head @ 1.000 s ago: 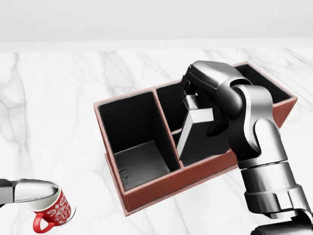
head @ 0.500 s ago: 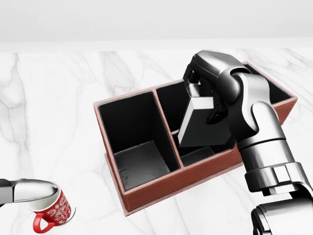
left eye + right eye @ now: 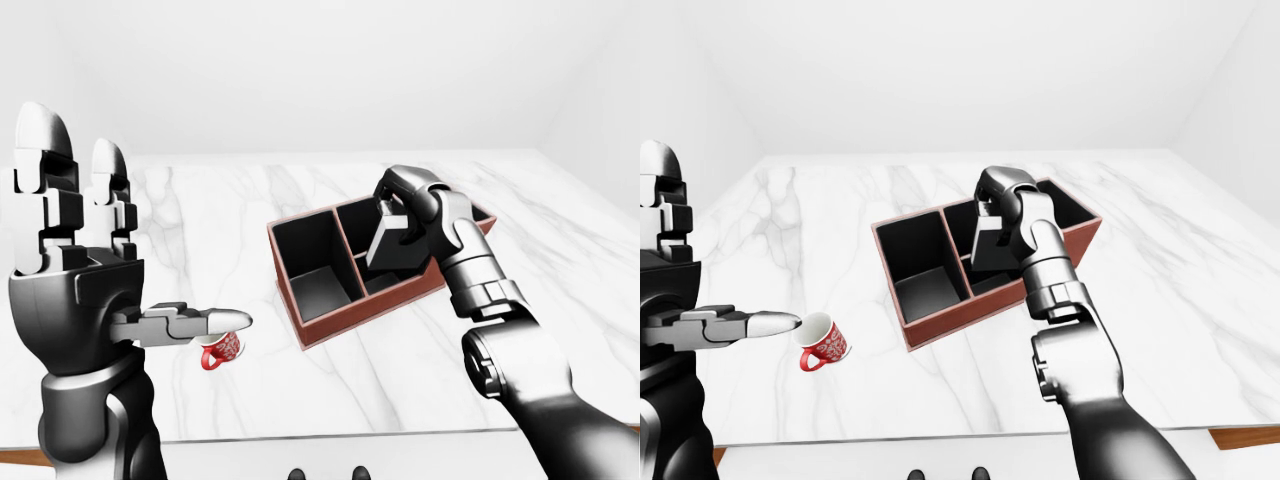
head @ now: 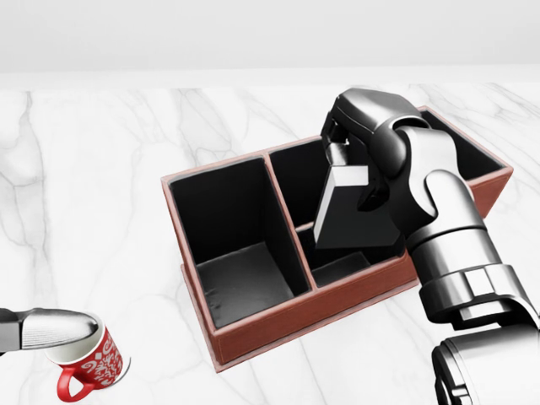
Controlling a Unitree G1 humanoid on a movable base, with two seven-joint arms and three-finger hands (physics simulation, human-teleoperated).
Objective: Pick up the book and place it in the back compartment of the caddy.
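White-veined marble table [image 4: 101, 169] carries everything, and the red-brown caddy with black compartments [image 4: 253, 325] sits on it at an angle, its large compartment toward the head view's left. My left hand [image 3: 75, 270] stands raised and open well to the left, fingers up, thumb pointing out above the small red patterned mug [image 4: 89, 364]; it holds nothing, kept clear of the work. My right hand [image 4: 359, 135] has its fingers closed on the top edge of the dark grey book [image 4: 350, 215], which hangs tilted over the middle compartments, lower edge dipping inside the walls, so it can slide down upright. Against half a second ago, the book has turned slightly and my forearm has shifted up the view; it is not yet released.
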